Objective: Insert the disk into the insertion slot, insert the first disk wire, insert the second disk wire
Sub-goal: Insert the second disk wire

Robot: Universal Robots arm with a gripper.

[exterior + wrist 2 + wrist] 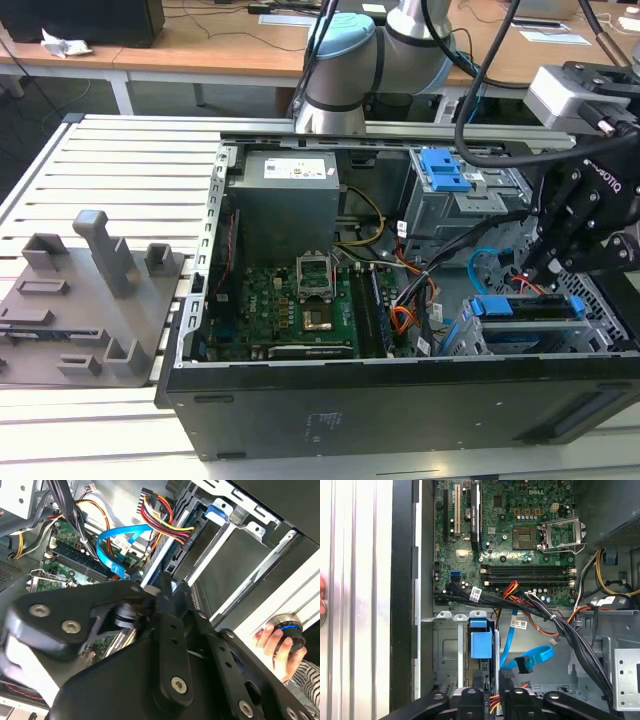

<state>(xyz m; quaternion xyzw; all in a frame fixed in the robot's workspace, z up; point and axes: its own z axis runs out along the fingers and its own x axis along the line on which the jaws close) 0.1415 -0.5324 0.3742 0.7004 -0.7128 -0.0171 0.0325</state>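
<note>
**A:** so what's the gripper [545,262] doing? Open or closed?

**B:** honestly can't tell. It's down inside the open PC case [400,400], at the end nearest the exterior view's right, and in both wrist views its black linkage blocks the fingertips. It sits right above the disk [525,307], close to the rear edge where the plugs go.

**A:** is the disk in yet?

**B:** looks like it. In the exterior view the blue carrier lies flat in the insertion slot [470,335], the grey cage in the case's front corner on the exterior view's right. In the first wrist view the blue frame [480,644] sits between the cage rails [451,650].

**A:** and the wires?

**B:** the first disk wire [162,521], the orange, red and black bundle, runs to a black plug that sits against the disk's rear edge in the second wrist view. The second disk wire [117,542], the light-blue flat one, loops just beside it; in the first wrist view its dark plug [521,664] hangs loose over the case floor, not touching the disk.

**A:** anything else around?

**B:** motherboard [290,300] in the middle of the case, a grey fixture plate [85,300] on the slatted table [120,160] beside it, and a person's hand [274,642] on a round knob at the table edge.
</note>
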